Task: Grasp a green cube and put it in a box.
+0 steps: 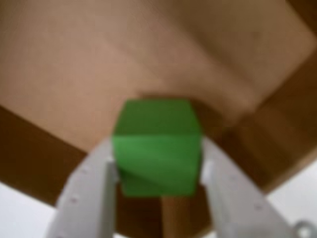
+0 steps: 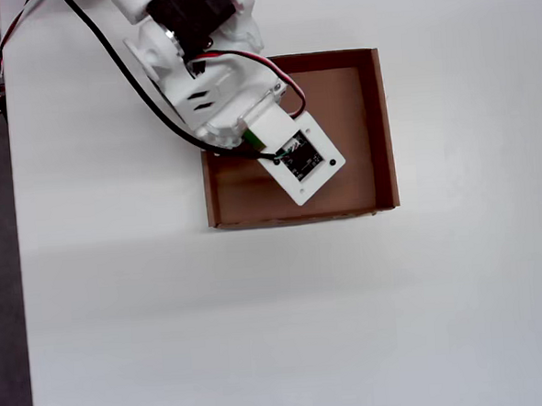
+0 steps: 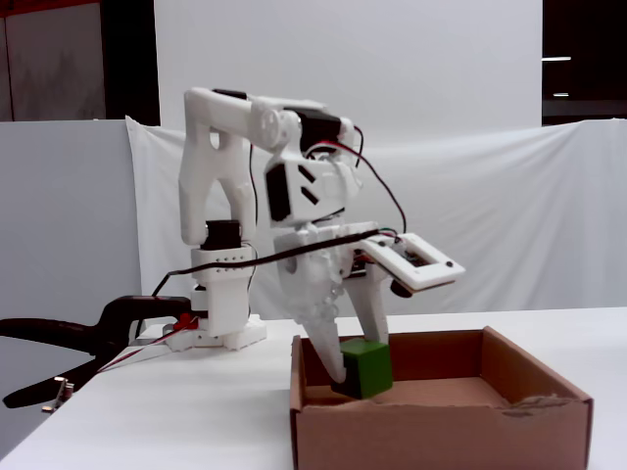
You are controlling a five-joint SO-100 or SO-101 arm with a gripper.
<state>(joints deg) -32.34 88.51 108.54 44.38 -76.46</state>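
My gripper (image 1: 158,173) is closed on the cube (image 1: 157,153), one finger against each side face. In the fixed view the cube (image 3: 367,369) sits low inside the box (image 3: 441,431), near its left wall, though I cannot tell whether it touches the floor. The carry looks done; I judge that only letting go and lifting clear remain. Beyond, a black clamp (image 3: 88,338) lies at the bench's far left edge, well out of my way.

one green cube (image 3: 368,369), one box (image 3: 441,431), one arm (image 3: 255,186), one black clamp (image 3: 88,333).
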